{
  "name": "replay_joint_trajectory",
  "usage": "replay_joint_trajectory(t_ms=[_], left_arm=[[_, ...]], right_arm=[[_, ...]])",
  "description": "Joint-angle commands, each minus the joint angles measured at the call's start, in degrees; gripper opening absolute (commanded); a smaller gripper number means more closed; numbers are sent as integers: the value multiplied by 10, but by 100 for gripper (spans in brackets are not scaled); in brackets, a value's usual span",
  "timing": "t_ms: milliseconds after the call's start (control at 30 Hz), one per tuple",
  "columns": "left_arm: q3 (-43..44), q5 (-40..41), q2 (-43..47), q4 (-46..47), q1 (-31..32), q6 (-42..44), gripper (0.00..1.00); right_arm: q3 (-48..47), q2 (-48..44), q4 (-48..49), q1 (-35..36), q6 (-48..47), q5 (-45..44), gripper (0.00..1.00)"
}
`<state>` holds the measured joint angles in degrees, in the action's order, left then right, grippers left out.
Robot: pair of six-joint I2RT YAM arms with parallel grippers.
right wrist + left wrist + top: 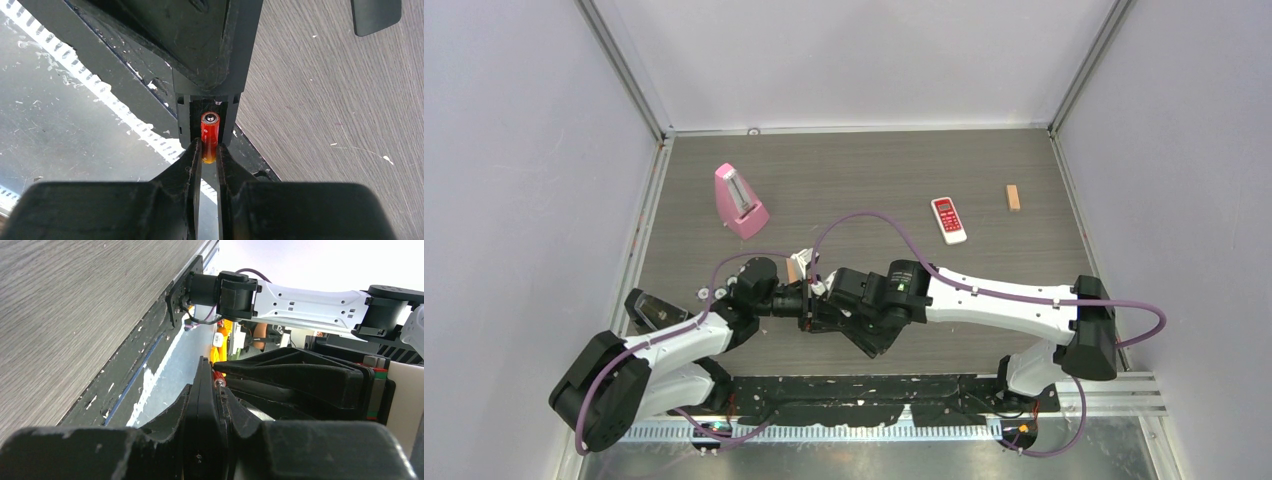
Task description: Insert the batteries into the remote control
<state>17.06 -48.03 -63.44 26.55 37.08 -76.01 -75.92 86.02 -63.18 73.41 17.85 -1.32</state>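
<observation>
My left gripper [792, 297] is shut on a thin black remote control [204, 405], seen edge-on between its fingers in the left wrist view. In the right wrist view the remote [220, 45] hangs above with its open battery slot [209, 106] facing me. My right gripper [209, 151] is shut on an orange-red battery [210, 134] whose far end sits in that slot. The battery's tip also shows in the left wrist view [218, 378]. Both grippers meet above the table's near middle, with the right gripper [820, 298] just right of the left. No other batteries show.
A white and red remote [948, 219] lies at the back right, with a tan block [1013, 197] further right. A pink metronome [740, 201] stands at the back left. Another tan block [795, 268] sits by the grippers. A dark flat object [652, 310] lies at the left.
</observation>
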Motion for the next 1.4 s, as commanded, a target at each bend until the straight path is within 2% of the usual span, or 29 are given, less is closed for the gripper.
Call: replay_joint_trajectory(t_ms=[0, 200, 500, 700, 867, 1067, 1267, 1367], left_arm=[[9, -15, 5, 32, 2, -2, 0], [10, -15, 3, 34, 3, -2, 0], [10, -14, 1, 36, 2, -1, 0], [9, -13, -2, 38, 2, -1, 0], [6, -13, 0, 42, 2, 2, 0], [0, 5, 17, 20, 2, 24, 0], [14, 30, 42, -22, 2, 58, 0], [22, 45, 61, -54, 2, 79, 0]], right_arm=[[-22, 8, -2, 3, -4, -6, 12], [-18, 7, -8, 3, -1, -7, 14], [-16, -1, -6, 3, 2, -8, 22], [-12, -6, 2, 3, 8, -7, 22], [1, -26, 26, 3, 17, -12, 6], [96, -158, 140, 5, -32, -53, 5], [204, -335, 282, 15, -120, -71, 5], [238, -378, 333, 16, -146, -79, 5]])
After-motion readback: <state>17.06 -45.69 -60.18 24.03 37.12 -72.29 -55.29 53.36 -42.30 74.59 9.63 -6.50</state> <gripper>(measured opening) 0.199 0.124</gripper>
